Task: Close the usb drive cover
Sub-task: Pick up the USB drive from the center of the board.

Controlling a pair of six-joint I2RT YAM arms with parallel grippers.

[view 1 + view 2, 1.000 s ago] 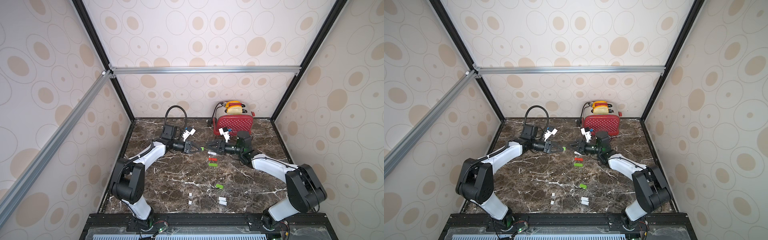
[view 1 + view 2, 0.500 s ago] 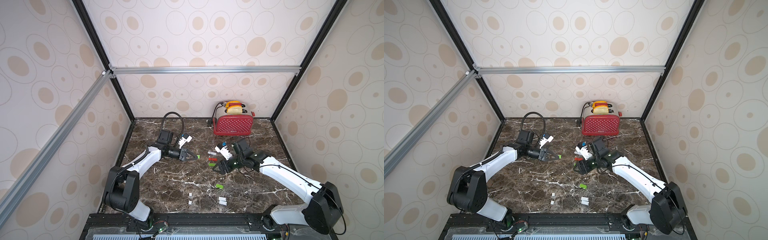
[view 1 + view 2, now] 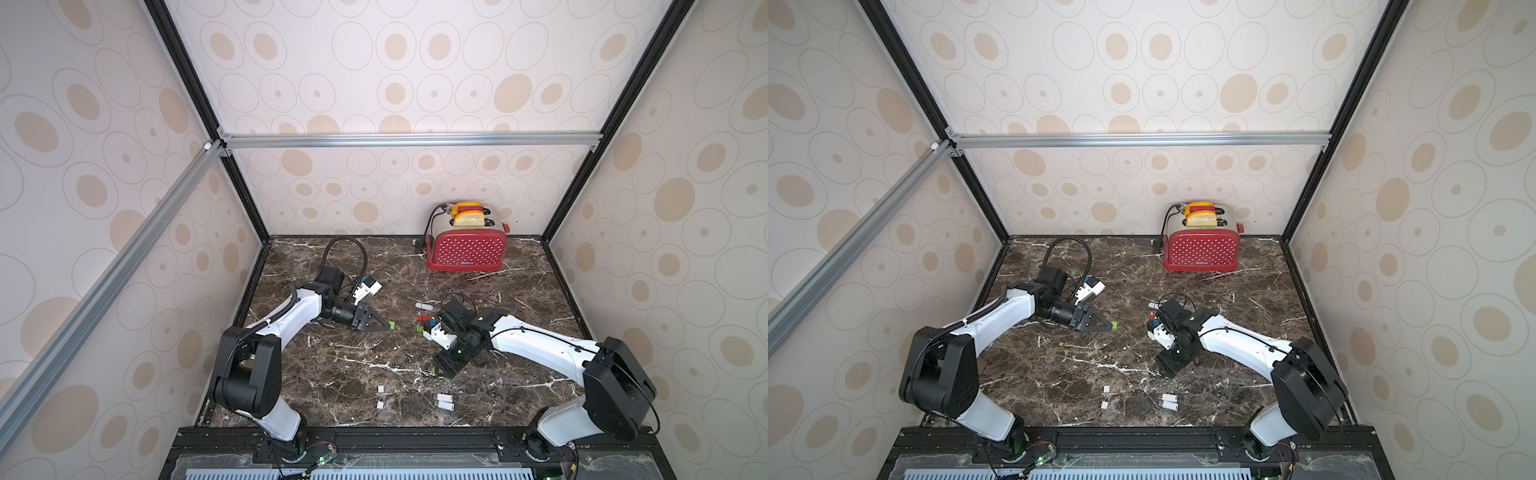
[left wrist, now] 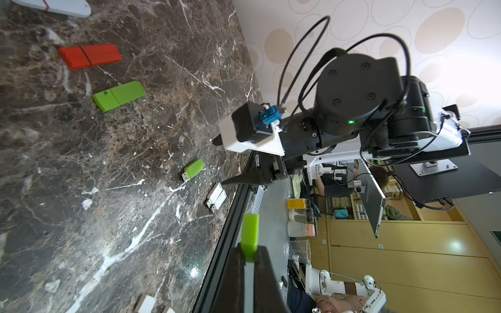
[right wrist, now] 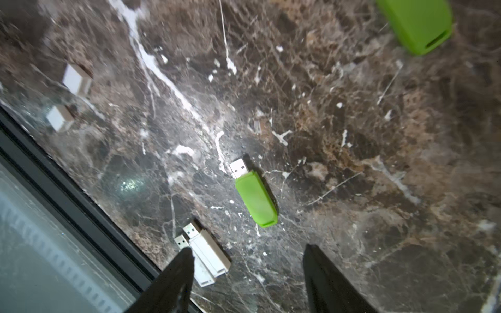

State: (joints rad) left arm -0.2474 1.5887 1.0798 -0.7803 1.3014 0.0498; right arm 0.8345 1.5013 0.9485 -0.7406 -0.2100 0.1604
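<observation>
Just under your right gripper, fingers apart, lies the green usb drive, plug bare. That arm just swung down here from the left gripper, whose fingers are clamped on the green cover. So grab the drive next.

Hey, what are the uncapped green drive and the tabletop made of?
The green drive looks like matte opaque plastic, evenly coloured, with a shiny metal plug. The tabletop looks like polished marble, or a marble-look laminate: dark brown, white veins, glare spots.
</observation>
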